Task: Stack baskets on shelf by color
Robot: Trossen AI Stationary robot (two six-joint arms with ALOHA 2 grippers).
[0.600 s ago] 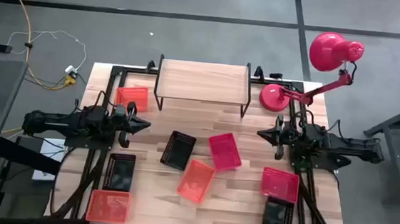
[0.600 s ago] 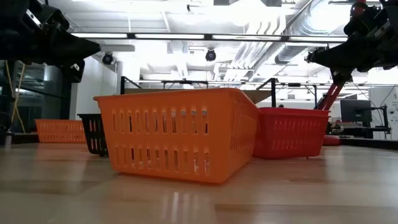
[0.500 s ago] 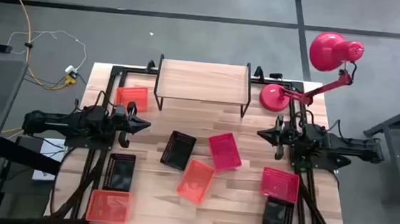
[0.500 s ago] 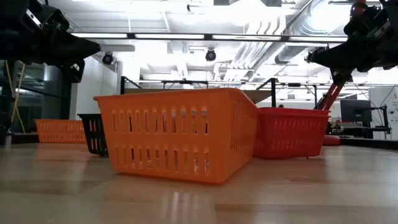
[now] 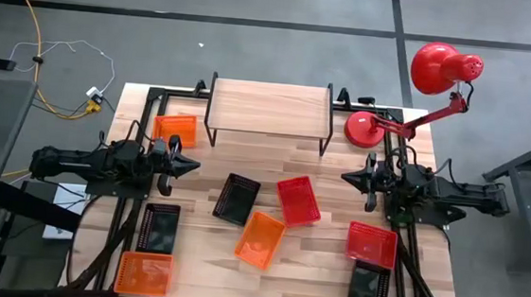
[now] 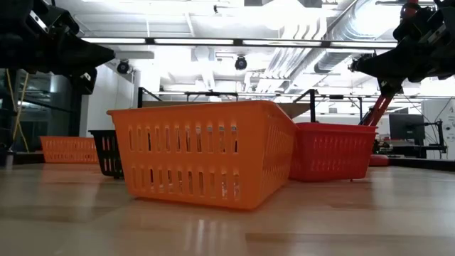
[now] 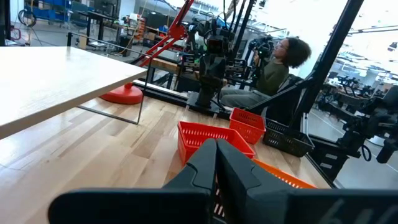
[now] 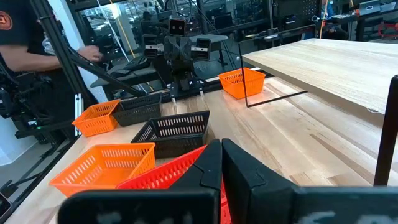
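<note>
A red desk lamp stands at the upper right of the high view, its round base on the counter just right of the shelf, and a yellow cable trails over the floor at upper left. The shelf sits at the top centre of the counter with its plank top bare. Baskets are scattered below it: an orange basket left of the shelf, a black basket, a red basket and another orange basket clustered mid-frame, a black basket and an orange basket at lower left, a red basket and a black basket at lower right. The left claw is closed and empty, at mid-left, above the counter, with the orange basket by the shelf just above it in the frame. The right claw is likewise closed and empty at mid-right, pointing toward the central cluster; the red basket lies near it, to its lower left. In the left wrist view a person sits beyond the counter
</note>
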